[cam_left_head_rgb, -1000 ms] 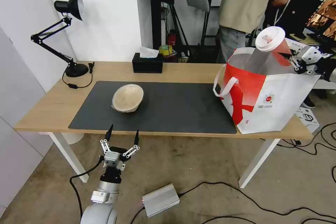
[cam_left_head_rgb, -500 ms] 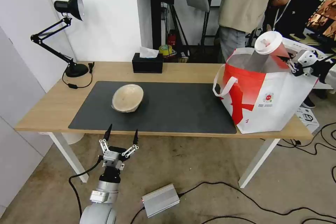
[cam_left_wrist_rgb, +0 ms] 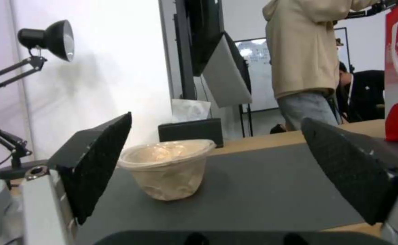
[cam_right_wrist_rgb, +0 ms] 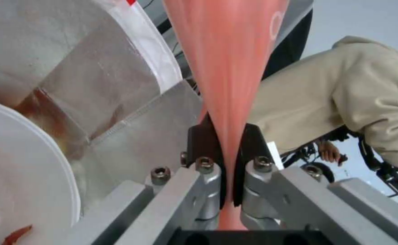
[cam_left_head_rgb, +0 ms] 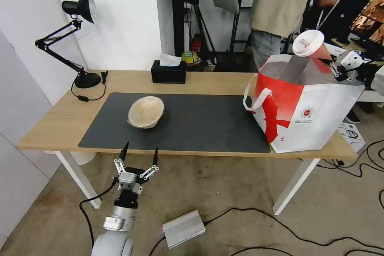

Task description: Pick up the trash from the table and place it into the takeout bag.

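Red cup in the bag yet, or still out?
Out: the red cup, tilted, is above the takeout bag opening, pinched by the right gripper.

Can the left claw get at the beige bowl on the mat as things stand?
Probably yes. The left claw is open, below the table's front edge; the beige bowl sits alone on the mat, nothing between them.

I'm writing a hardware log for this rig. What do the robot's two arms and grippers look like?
The left gripper has two long, black, pointed jaws with textured pads on silver linkage bars, a silver block body, a round silver-grey wrist and a black cable trailing off. The right gripper has white and silver linkage parts with black jaws; in the right wrist view its bars are brushed metal with hex-socket bolts.
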You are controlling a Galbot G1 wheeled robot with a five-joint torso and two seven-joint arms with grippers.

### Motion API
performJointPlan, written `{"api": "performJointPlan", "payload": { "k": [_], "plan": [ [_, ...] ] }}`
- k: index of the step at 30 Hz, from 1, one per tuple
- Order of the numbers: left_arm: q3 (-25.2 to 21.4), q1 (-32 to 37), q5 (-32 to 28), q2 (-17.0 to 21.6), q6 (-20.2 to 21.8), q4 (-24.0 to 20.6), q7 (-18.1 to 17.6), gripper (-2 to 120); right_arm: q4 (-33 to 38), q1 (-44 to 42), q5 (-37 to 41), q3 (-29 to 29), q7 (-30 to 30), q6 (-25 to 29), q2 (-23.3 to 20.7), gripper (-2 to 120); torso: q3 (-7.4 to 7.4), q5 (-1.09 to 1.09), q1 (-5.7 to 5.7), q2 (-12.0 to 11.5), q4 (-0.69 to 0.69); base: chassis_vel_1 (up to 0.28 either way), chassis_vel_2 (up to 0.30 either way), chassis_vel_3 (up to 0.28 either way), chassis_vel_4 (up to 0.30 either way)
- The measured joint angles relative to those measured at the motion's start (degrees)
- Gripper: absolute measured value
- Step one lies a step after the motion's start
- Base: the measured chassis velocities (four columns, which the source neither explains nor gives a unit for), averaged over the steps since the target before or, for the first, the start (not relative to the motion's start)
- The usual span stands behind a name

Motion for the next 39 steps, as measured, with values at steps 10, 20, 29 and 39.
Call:
{"api": "performJointPlan", "payload": {
  "k": [10,20,29,39],
  "plan": [
    [0.58,-0.27,0.11,-0.67,-0.35,0.50,0.06,100,0.74,0.30,-0.08,-0.61,-1.02,-0.20,-2.06,1,0.00,0.00,0.00,0.00,-0.01,0.000,0.000,0.000,0.000],
    [0.25,-0.13,-0.10,-0.44,-0.61,0.55,0.07,100,1.65,0.06,-1.18,-0.98,-3.71,-0.42,-3.83,23,0.00,0.00,0.00,0.00,-0.01,0.000,0.000,0.000,0.000],
    [0.17,-0.26,-0.26,-0.47,-0.83,0.82,0.08,100,2.64,-0.27,-1.39,-1.76,-5.22,-0.53,-4.78,56,0.00,0.00,0.00,0.00,0.00,0.000,0.000,0.000,0.000],
    [0.14,-0.23,-0.31,-0.50,-0.92,0.80,0.09,100,2.69,-0.42,-1.49,-1.78,-5.74,-0.94,-4.84,91,0.00,0.00,0.00,-0.01,0.00,0.000,0.000,0.000,0.000]
  ]
}}
